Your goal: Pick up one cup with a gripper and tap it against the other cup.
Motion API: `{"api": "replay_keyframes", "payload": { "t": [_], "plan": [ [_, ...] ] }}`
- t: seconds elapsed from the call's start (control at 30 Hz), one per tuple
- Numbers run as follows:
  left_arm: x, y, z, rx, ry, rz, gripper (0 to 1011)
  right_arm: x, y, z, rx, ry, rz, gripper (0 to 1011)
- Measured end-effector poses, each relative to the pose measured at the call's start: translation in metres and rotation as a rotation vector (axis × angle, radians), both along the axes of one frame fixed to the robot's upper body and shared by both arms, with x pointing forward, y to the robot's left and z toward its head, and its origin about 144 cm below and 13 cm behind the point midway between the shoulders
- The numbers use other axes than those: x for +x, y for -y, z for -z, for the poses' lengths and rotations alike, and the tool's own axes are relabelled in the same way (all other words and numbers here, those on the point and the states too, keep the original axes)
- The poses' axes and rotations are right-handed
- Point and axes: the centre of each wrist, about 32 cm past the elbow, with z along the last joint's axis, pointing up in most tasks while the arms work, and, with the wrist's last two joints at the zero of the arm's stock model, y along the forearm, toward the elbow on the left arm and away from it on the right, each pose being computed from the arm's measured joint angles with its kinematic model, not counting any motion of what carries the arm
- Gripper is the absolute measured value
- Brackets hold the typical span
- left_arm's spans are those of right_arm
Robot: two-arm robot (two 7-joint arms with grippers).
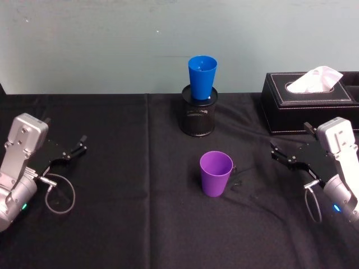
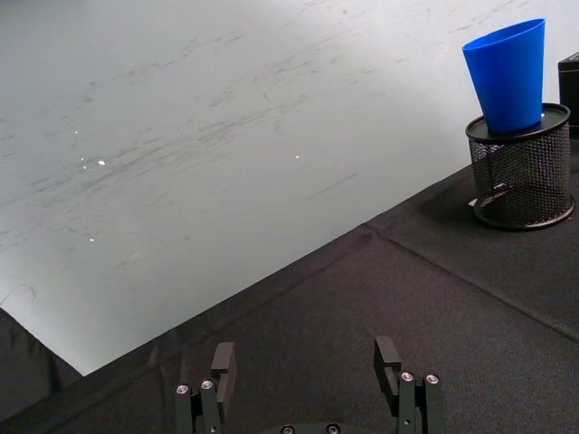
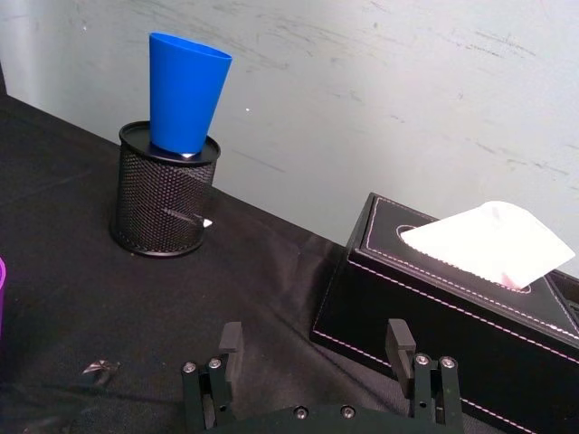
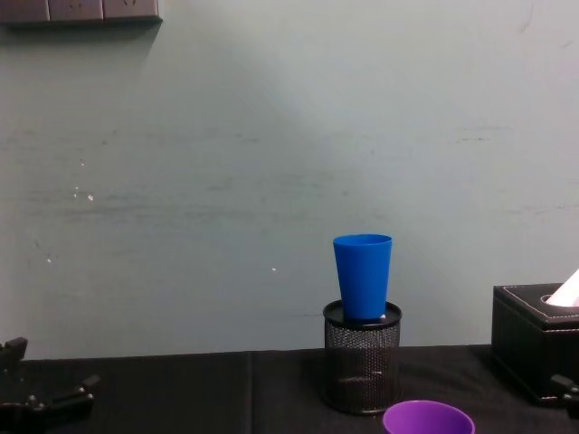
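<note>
One cup [image 1: 216,175] stands mid table [image 1: 112,224], in front of the pen holder [image 1: 197,119]. Other cup [image 1: 202,77] sits on that upturned holder, near back edge. Tissue box [image 1: 308,106] back right.

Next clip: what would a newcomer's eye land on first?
First, the bright blue cup standing upright on top of an upturned black mesh pen holder at the far middle. Nearer, a purple cup stands on the black tablecloth, flanked by the left end effector and right end effector, both open, neither touching it.
</note>
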Motion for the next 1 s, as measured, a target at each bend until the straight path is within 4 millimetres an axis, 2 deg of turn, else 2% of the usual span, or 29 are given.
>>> {"api": "replay_keyframes", "payload": {
  "t": [1.0],
  "plan": [
    [0.0, 0.0, 0.0, 0.0, 0.0, 0.0, 1000, 0.0, 0.0, 0.0, 0.0, 0.0, 0.0, 1000]
  ]
}}
